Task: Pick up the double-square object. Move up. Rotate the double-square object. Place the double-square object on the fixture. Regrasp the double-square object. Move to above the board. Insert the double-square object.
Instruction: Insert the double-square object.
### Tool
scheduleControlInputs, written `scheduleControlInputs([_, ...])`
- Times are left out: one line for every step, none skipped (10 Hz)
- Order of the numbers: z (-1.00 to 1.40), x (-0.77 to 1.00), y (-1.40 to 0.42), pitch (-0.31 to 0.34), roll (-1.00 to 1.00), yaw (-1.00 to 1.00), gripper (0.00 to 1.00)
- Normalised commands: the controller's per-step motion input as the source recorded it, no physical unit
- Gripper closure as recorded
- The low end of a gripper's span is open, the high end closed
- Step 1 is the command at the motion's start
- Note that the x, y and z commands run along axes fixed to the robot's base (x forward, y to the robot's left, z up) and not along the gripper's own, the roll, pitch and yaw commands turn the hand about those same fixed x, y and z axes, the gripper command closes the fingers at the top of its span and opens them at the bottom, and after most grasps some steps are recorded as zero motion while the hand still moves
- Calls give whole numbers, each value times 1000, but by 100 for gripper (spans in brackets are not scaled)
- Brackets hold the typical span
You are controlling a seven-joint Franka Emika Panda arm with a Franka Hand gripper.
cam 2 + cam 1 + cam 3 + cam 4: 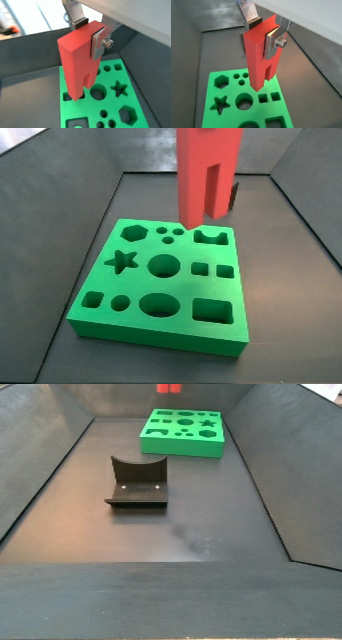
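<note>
The red double-square object hangs upright with its two prongs pointing down, and the gripper is shut on its upper end. In both wrist views a silver finger presses each side of the piece, held in the gripper. In a side view the red piece hovers over the far right corner of the green board, prongs just above a notched cut-out; the gripper is out of frame. The board lies below. The dark fixture stands empty, nearer than the board.
Dark sloping bin walls surround the grey floor. The board shows star, hexagon, round and square holes. The red piece just shows at the frame edge above the board.
</note>
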Motion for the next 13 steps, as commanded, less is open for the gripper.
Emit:
scheduleControlInputs([-234, -17, 0, 0, 70, -1000, 100])
scheduleControlInputs([-237, -20, 0, 0, 67, -1000, 100])
scheduleControlInputs([-234, -11, 0, 0, 63, -1000, 100])
scheduleControlInputs([-214, 0, 0, 0, 44, -1000, 100])
scheduleControlInputs([-194, 0, 0, 0, 23, -1000, 100])
scheduleControlInputs([29, 480, 31, 0, 0, -623, 100])
scheduleControlInputs([0, 0, 0, 0, -7, 0, 100])
scheduleControlInputs([-109, 9, -31, 0, 0, -69, 100])
scheduleControlInputs([-237, 3, -180, 0, 0, -969, 100])
scheduleControlInputs([-323, 0, -46, 0, 0, -1000, 100])
scheduleControlInputs([-366, 0, -3, 0, 0, -1000, 100])
scheduleControlInputs([-257, 234, -20, -36, -1, -837, 100])
scheduleControlInputs([-20, 0, 0, 0, 0, 0, 100])
